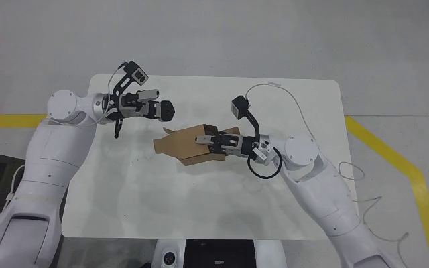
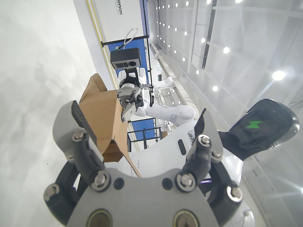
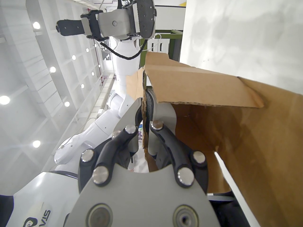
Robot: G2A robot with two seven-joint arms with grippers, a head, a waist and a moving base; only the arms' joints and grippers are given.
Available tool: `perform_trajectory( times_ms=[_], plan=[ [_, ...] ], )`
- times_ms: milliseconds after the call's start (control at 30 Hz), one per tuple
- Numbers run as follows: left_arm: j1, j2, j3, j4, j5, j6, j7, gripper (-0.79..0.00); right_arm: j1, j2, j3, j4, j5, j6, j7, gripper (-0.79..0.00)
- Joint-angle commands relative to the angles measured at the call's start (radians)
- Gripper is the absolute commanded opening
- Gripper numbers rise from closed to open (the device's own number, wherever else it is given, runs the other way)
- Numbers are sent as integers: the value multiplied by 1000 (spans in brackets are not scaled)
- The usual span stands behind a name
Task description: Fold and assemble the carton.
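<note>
1. One brown carton (image 1: 190, 144) is held in the air above the middle of the white worktop (image 1: 301, 208). It is partly opened, with flaps sticking out at both ends.
2. The right arm (image 1: 301, 151) comes in from the robot's right side. Its jaws are clamped on a cardboard wall at the carton end nearest that arm, with the wall's edge running between the fingers (image 3: 149, 103).
3. From the right wrist, the carton (image 3: 201, 88) opens toward the camera. Its inside is in shade, and one flap is bent across the mouth. The worktop (image 3: 236, 24) shows pale behind it.
4. The left arm (image 1: 74, 110) comes over the far left corner of the worktop. Its jaws stand wide apart with nothing between them, near the carton's other end and a little toward the far edge.
5. From the left wrist, the carton (image 2: 104, 116) sits ahead of the open jaws, and one of the fingers (image 2: 79, 119) overlaps its edge in that view. I cannot tell from there whether it touches. The top view shows a strip of worktop between the left jaws and the cardboard.
6. The same left wrist view shows the right jaws farther off, pinching the carton's far end over the worktop (image 2: 35, 48).
7. A thin white cable (image 1: 295, 100) arcs above the far right part of the worktop, starting at the camera on the right wrist.
8. A yellow line (image 1: 385, 147) runs along the grey floor (image 1: 214, 33) beside the worktop.
</note>
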Motion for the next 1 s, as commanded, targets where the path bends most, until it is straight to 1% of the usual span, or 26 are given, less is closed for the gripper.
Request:
perform_trajectory(
  times_ms=[0,267,500,667,967],
  plan=[
    [-3,-4,5,4,-9,9,-15,0,4,0,3,1,1,-7,-11,-785],
    [-3,-10,8,-4,-22,42,-50,0,2,-2,14,8,9,-32,-62,-785],
    [17,-10,-2,-41,-26,62,-68,0,0,-5,7,14,10,-43,-87,-785],
    [25,-13,0,-68,-27,76,-67,0,4,-8,-1,12,12,-46,-94,-785],
    [30,-16,-10,-74,-18,81,-60,0,0,-7,4,6,20,-50,-90,-785]
  ],
)
